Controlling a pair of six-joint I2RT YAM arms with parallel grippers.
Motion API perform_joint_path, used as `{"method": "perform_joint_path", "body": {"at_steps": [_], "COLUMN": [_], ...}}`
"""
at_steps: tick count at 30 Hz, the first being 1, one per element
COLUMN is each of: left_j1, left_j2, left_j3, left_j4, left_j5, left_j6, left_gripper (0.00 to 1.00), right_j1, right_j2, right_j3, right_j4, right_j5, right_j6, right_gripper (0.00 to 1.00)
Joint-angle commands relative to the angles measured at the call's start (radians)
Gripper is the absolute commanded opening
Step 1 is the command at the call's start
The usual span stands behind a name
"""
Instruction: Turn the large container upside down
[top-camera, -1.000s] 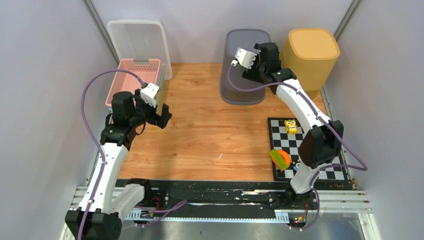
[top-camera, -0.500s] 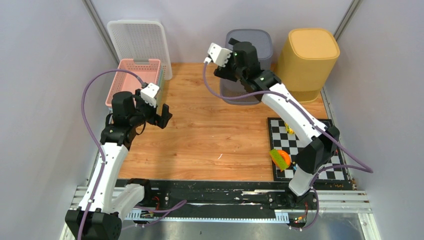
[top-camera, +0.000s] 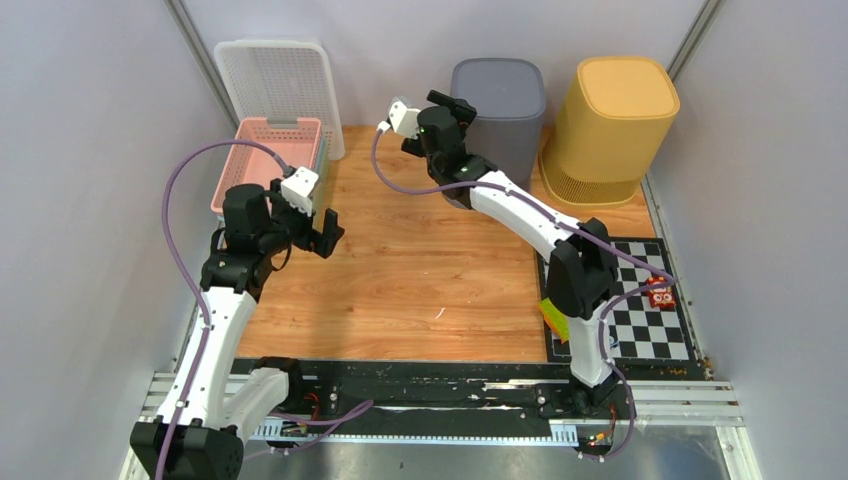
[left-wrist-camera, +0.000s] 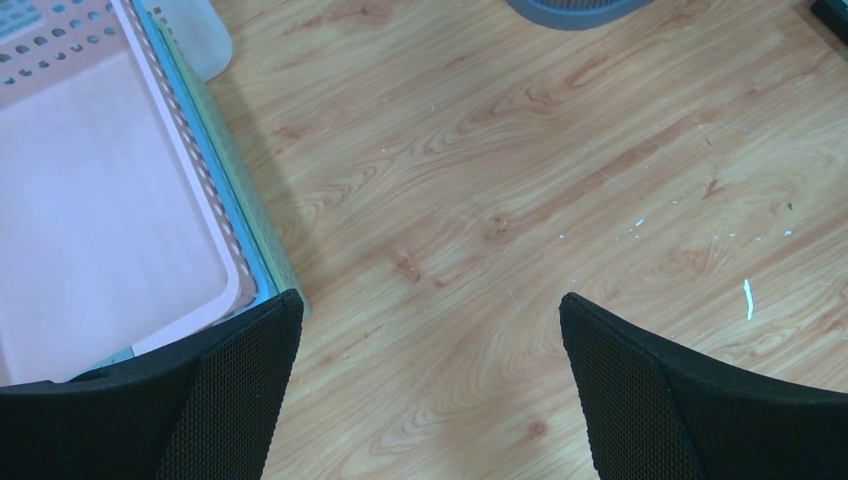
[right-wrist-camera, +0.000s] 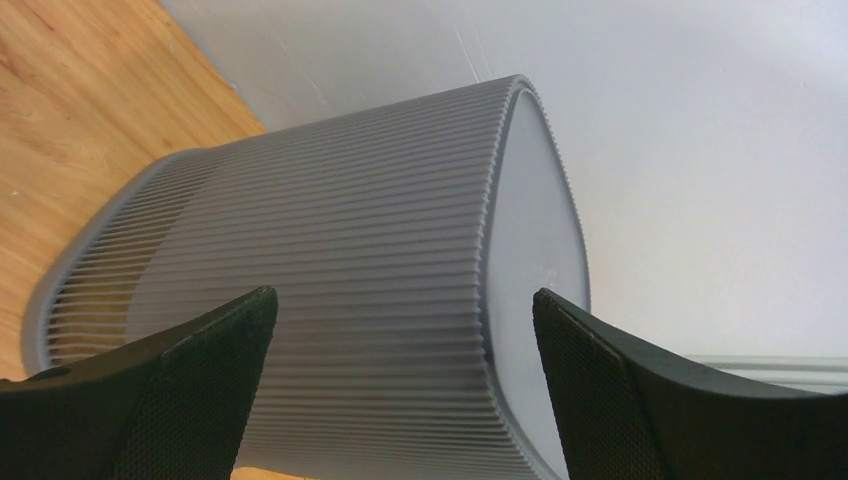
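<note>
The large container (top-camera: 497, 110) is a grey ribbed bin standing at the back of the table with its closed base facing up. In the right wrist view its ribbed wall (right-wrist-camera: 350, 250) and flat base fill the frame. My right gripper (top-camera: 458, 104) hovers just left of it, open (right-wrist-camera: 400, 300), with the jaws apart from the wall and nothing between them. My left gripper (top-camera: 325, 232) hangs open (left-wrist-camera: 430, 305) over bare wood beside the pink basket. The bin's rim (left-wrist-camera: 570, 8) shows at the top edge of the left wrist view.
A yellow container (top-camera: 612, 115) stands upside down to the right of the grey one. A pink basket (top-camera: 270, 160) sits at the back left, with a white basket (top-camera: 275, 80) leaning on the wall. A checkerboard mat (top-camera: 640, 310) at the right holds a red toy (top-camera: 659, 293).
The grey bin has stayed standing base up. My right gripper swung left of it. The left arm has not moved.
</note>
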Motion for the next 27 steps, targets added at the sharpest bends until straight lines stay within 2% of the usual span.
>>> {"method": "perform_joint_path", "body": {"at_steps": [1, 7, 27], "left_j1": [0.007, 0.007, 0.006], "left_j2": [-0.021, -0.025, -0.018], "left_j3": [-0.019, -0.024, -0.024], "left_j4": [0.019, 0.026, 0.025], "left_j5": [0.014, 0.025, 0.035], "left_j6": [0.014, 0.016, 0.015], "left_gripper": [1.0, 1.0, 1.0], "right_j1": [-0.019, -0.053, -0.098], "right_j2": [0.04, 0.086, 0.069], "right_j3": [0.049, 0.064, 0.044], "right_j4": [0.132, 0.131, 0.074], "right_j5": [0.118, 0.133, 0.108], "right_j6": [-0.054, -0.058, 0.019], "right_gripper": [1.0, 1.0, 1.0]}}
